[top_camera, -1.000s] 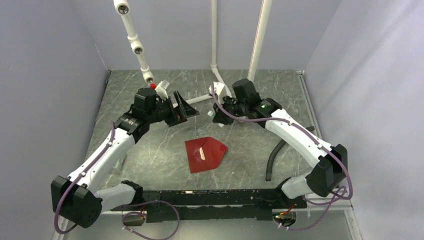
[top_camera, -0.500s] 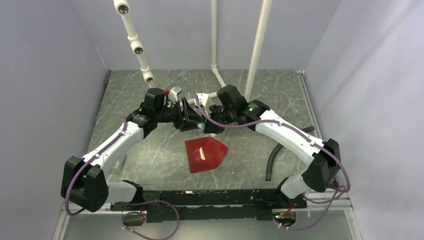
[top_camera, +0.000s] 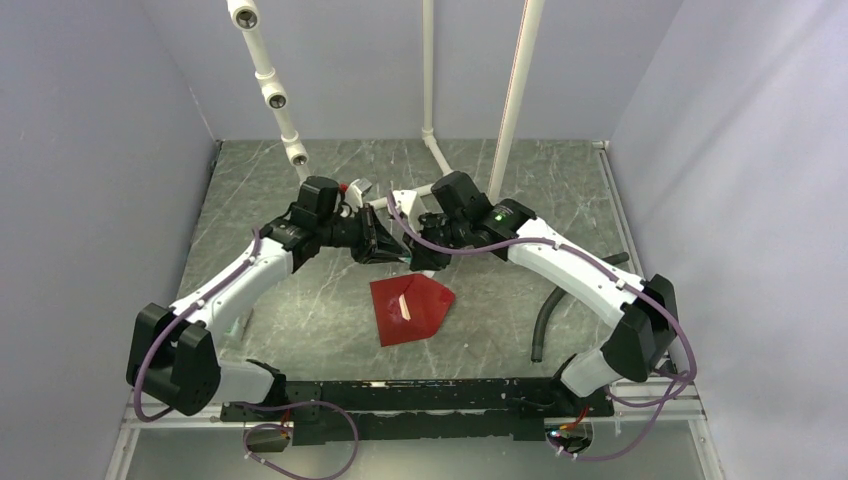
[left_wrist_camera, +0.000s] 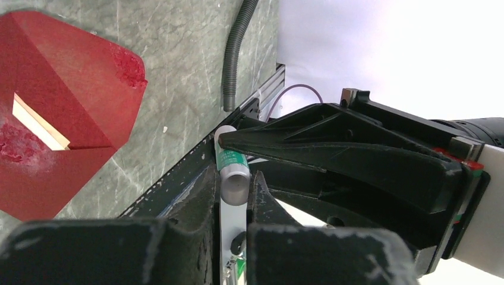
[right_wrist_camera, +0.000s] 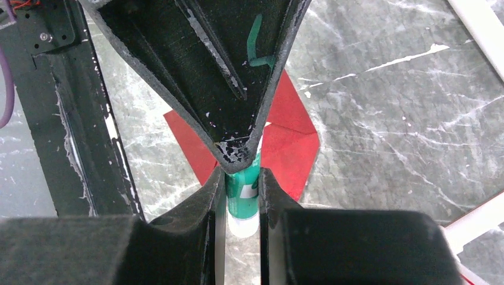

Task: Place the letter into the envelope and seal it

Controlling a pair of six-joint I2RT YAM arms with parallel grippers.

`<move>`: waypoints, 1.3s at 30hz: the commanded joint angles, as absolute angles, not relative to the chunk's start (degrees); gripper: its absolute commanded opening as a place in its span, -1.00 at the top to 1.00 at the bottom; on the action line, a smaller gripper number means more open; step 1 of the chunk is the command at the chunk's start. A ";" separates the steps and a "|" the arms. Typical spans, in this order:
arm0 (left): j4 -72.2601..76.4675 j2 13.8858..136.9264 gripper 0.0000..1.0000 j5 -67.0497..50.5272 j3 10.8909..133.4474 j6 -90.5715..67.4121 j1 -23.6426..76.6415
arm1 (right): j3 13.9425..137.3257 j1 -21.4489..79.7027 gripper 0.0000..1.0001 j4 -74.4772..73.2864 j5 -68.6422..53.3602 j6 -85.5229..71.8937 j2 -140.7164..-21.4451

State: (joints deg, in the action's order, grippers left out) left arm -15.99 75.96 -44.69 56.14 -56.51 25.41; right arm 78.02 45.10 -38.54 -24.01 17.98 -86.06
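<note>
The dark red envelope (top_camera: pixel 420 312) lies flat on the marble table, flap open. A pale strip of the letter (top_camera: pixel 405 305) shows through a gap in it, also plain in the left wrist view as letter (left_wrist_camera: pixel 38 124) inside envelope (left_wrist_camera: pixel 65 89). Above the envelope's far edge both grippers meet tip to tip on a green-and-white glue stick (right_wrist_camera: pixel 245 184). My right gripper (right_wrist_camera: pixel 242 190) is shut on its green body. My left gripper (left_wrist_camera: pixel 233 190) is shut on the stick's grey end (left_wrist_camera: pixel 233 187). From above, left gripper (top_camera: pixel 388 245) and right gripper (top_camera: pixel 418 252) touch.
A grey corrugated hose (top_camera: pixel 545 320) lies right of the envelope. White pipes (top_camera: pixel 515 80) stand at the back, with one along the table behind the grippers. A black rail (top_camera: pixel 420 392) runs along the near edge. Grey walls close in both sides.
My left arm swung right to meet the right gripper, and its jaws went from wide open to closed on the glue stick. The right arm shifted left. The envelope stayed put.
</note>
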 commanded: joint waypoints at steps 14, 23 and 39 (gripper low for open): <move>-11.70 72.86 0.95 -49.97 64.02 -57.03 23.88 | 65.26 29.90 -0.69 -13.24 -30.45 -22.43 -66.70; 1.88 72.64 0.95 -52.70 65.91 -70.01 22.15 | 47.45 29.53 -0.68 9.95 -20.47 -65.84 -54.14; 17.00 74.25 0.95 -57.52 65.77 -83.52 21.88 | 44.38 29.49 -0.20 32.66 -25.60 -77.90 -58.48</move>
